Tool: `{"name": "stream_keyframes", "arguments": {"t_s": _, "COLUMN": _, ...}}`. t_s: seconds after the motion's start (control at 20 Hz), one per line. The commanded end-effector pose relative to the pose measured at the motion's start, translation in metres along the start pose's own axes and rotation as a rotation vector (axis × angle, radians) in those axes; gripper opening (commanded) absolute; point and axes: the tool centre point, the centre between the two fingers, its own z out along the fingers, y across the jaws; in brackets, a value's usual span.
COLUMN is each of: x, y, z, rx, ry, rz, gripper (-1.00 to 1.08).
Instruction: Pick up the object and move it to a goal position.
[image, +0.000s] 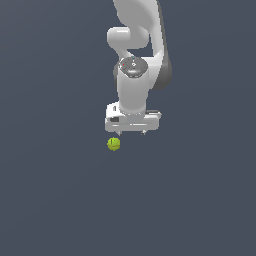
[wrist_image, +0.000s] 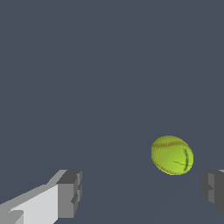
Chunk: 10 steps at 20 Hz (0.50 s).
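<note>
Item one: the ball (image: 113, 144), small, yellow-green, with a darker stitched seam curving over its surface. In the exterior view we find it lying free on the plain grey-blue floor (image: 55, 200), just below the white gripper (image: 131, 132) and toward the exterior view's left of its middle. We cannot tell from that view whether the ball touches a fingertip; in the wrist view the ball (wrist_image: 172, 155) lies apart from both fingers.

Item two: the gripper (wrist_image: 142, 192), white body with grey pads. We see its two fingers (wrist_image: 69, 194) set wide apart in the wrist view, with bare floor (wrist_image: 109, 65) between them. The ball sits ahead of the gap between the fingers, nearer to one finger than the other, and neither pad is on it. Nothing is held.

Item three: the arm (image: 134, 75), white with dark joint trim, reaching down from the top of the exterior view, its wrist pointing at the floor.
</note>
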Motion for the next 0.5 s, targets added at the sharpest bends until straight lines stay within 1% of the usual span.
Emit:
{"name": "stream_keyframes", "arguments": {"t_s": 0.0, "x": 0.000, "y": 0.000, "z": 0.000, "rx": 0.000, "ry": 0.000, "rz": 0.000, "gripper": 1.00}}
{"name": "stream_keyframes", "arguments": {"t_s": 0.45, "x": -0.004, "y": -0.010, "z": -0.006, "rx": 0.010, "ry": -0.008, "rz": -0.044, "gripper": 1.00}}
